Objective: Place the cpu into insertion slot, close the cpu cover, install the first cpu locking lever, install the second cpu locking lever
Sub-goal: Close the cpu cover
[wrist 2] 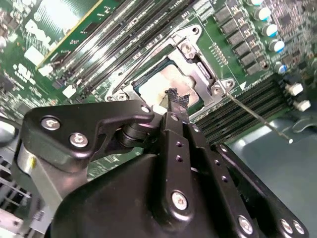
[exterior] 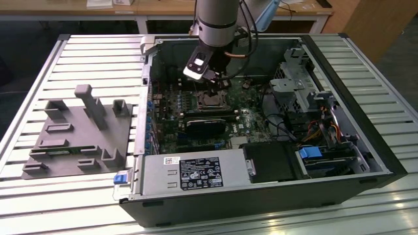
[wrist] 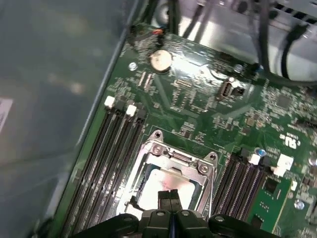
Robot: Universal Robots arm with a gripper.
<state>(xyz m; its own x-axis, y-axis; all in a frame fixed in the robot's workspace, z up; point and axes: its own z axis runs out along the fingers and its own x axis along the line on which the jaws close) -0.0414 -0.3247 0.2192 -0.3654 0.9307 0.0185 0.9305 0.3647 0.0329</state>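
Pale metal work table [exterior: 365, 63] across the whole foreground of the exterior view, built of long grooved slats laid close together. Catches bright glare along the near edge, strongest toward the exterior view's lower right. Behind it, a light wooden desk [exterior: 170, 7] on white legs [exterior: 140, 22], with a few white sheets [exterior: 98, 4] lying on top. At the exterior view's upper right, a brown wooden cabinet [exterior: 375, 22], just beyond the table's far corner. Dark floor [exterior: 16, 58] at the exterior view's left and under the desk, deep in shade. Soft, even indoor light elsewhere.
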